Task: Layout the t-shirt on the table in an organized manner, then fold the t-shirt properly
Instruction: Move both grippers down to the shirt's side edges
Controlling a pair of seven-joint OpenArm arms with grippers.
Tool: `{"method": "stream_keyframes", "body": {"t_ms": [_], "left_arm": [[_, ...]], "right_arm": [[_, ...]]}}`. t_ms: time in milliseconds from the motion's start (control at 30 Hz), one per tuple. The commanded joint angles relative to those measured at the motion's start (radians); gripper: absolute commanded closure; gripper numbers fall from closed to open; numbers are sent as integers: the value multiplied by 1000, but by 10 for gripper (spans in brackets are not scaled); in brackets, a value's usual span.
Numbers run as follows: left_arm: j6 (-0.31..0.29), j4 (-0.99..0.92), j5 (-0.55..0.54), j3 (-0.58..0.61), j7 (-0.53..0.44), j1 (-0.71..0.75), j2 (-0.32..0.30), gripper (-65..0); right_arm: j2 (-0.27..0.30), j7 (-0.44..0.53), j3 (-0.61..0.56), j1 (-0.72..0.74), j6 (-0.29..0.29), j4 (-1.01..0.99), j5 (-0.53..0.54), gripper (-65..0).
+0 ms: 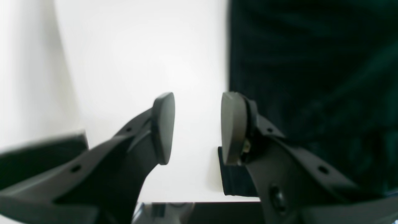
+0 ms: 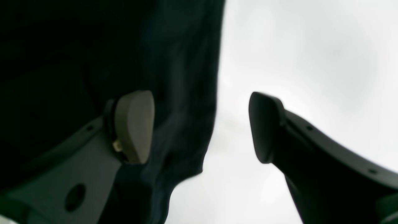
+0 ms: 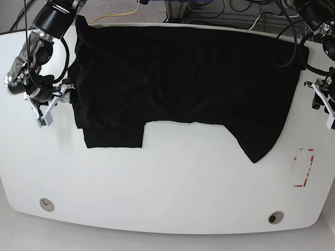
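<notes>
**Status: T-Shirt Spread, Folding Not Started**

The t-shirt (image 3: 183, 83) lies across the far half of the table (image 3: 167, 188), spread wide but not tidy: wrinkles cross the body, one sleeve points toward the near edge, and a folded-over flap sits at the opposite lower corner. No printed design shows (the visible face is plain black).

The left gripper (image 1: 197, 127) hovers beside the cloth edge with its jaws apart, nothing between them. The right gripper (image 2: 200, 127) straddles the opposite cloth edge, jaws apart, not clamped.

Layout appears partly done. Remaining, by judgement: smooth the wrinkles, straighten the sleeves, then perform every fold.
</notes>
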Motion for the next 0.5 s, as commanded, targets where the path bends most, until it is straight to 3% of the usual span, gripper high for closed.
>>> {"method": "stream_keyframes", "body": {"t_ms": [0, 233, 467], "left_arm": [[-1, 17, 31, 3, -29, -61, 3, -228], [-1, 17, 183, 3, -76, -167, 105, -228], [-1, 17, 282, 71, -128, -210, 137, -228]], "right_arm": [[19, 31, 3, 89, 7, -51, 8, -453], [51, 96, -4, 196, 7, -242, 8, -453], [97, 223, -87, 244, 7, -432, 8, -453]]}}
